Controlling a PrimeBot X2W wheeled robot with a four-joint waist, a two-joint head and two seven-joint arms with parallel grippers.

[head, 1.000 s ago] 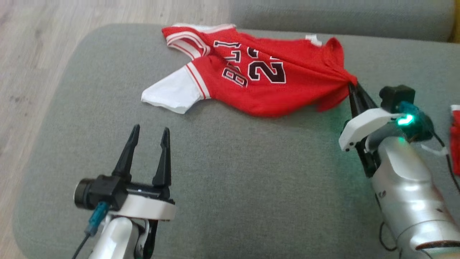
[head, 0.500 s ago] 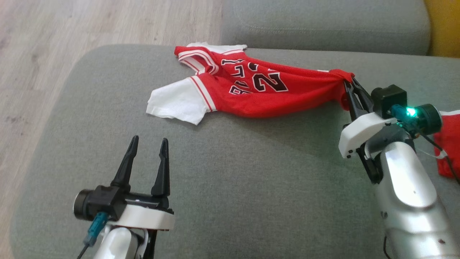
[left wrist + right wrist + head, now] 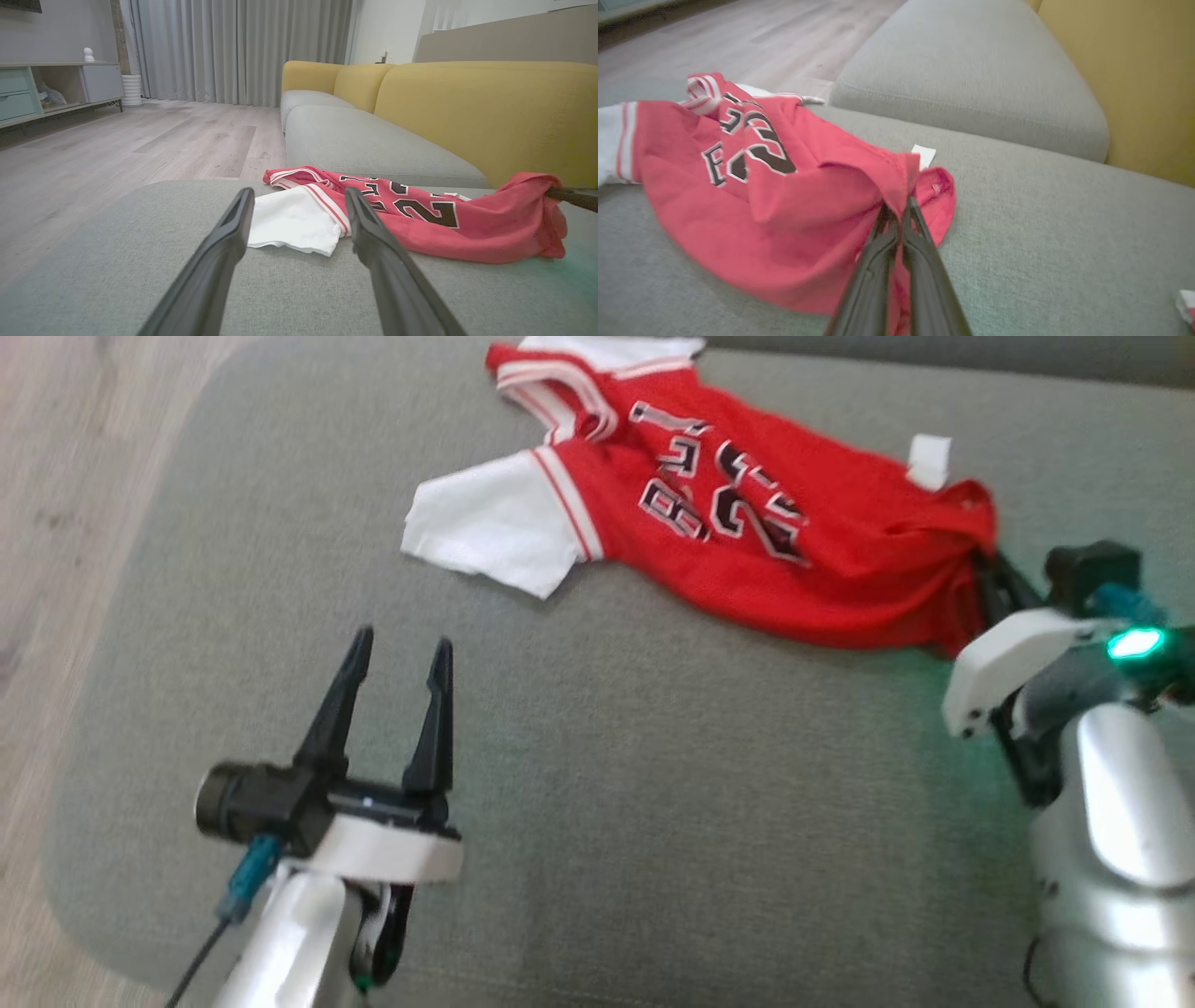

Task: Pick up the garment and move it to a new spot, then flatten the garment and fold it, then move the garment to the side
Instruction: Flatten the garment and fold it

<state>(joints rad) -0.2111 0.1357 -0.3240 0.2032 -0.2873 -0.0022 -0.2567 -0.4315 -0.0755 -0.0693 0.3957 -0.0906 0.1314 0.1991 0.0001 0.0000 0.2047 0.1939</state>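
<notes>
1. The right gripper [image 3: 982, 567] is pinched fully shut on the jersey [image 3: 766, 569]. Its two fingers are pressed together, and a fold of the red hem is bunched over and around their tips.
2. From that grip the jersey spreads ahead of the right gripper and off to its left. It lies rumpled on the grey cushion [image 3: 653, 784], and the cloth nearest the tips is gathered into a raised peak.
3. The black-and-white number print faces up, partway along the jersey from the right gripper.
4. A small white label [image 3: 931, 460] sticks out at the hem, just beyond the right gripper's tips.
5. The white sleeve [image 3: 485, 527] lies flat at the end of the jersey farthest from the right gripper.
6. The left gripper [image 3: 402, 637] is spread wide and holds nothing. It sits over bare cushion with its fingers pointing toward the jersey.
7. The sleeve lies ahead of the left gripper's tips and apart from them. In the left wrist view it shows between the two fingers.
8. Beyond the jersey from the left gripper rises a yellow backrest [image 3: 467, 107]. Wood floor [image 3: 117, 149] stretches away to its left.
</notes>
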